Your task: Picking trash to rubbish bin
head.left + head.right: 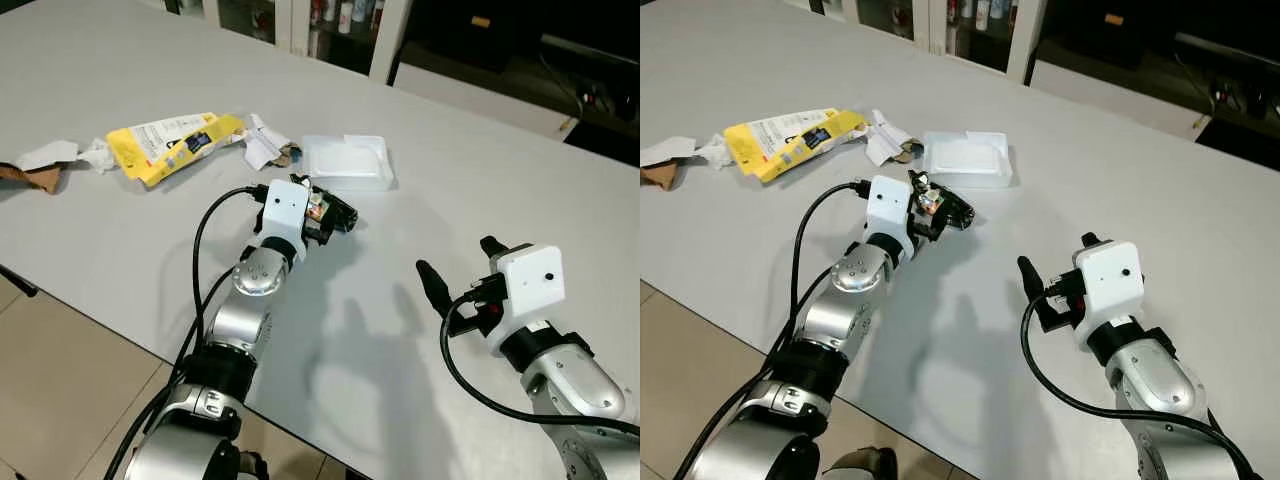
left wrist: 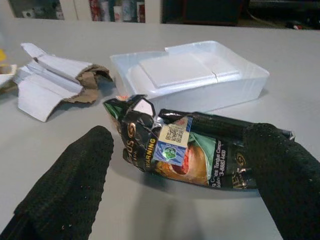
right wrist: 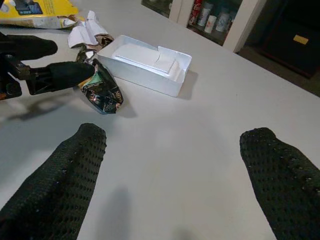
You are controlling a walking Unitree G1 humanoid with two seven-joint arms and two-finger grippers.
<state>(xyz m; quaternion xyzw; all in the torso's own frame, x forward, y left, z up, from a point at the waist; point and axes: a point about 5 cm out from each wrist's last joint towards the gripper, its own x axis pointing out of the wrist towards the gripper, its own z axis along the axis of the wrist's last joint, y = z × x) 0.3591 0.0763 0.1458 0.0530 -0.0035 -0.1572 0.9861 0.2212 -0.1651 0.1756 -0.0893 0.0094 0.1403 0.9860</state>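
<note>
A crumpled black snack wrapper (image 2: 185, 150) lies on the grey table (image 1: 420, 400), just in front of a white foam tray (image 1: 348, 175). My left gripper (image 1: 335, 215) is down at the wrapper, open, one finger on each side of it; one fingertip (image 2: 272, 150) touches its end. Out to the right, my right gripper (image 1: 458, 265) hovers over bare table, open and holding nothing. In the right wrist view the wrapper (image 3: 102, 90) and the tray (image 3: 150, 67) lie ahead of that gripper.
A yellow packet (image 1: 170, 143) lies at the far left, with torn white paper and cardboard (image 1: 265, 145) beside the tray. More scraps (image 1: 40, 165) sit near the left edge. The table's front edge (image 1: 100, 330) runs under my left arm. Cabinets stand behind.
</note>
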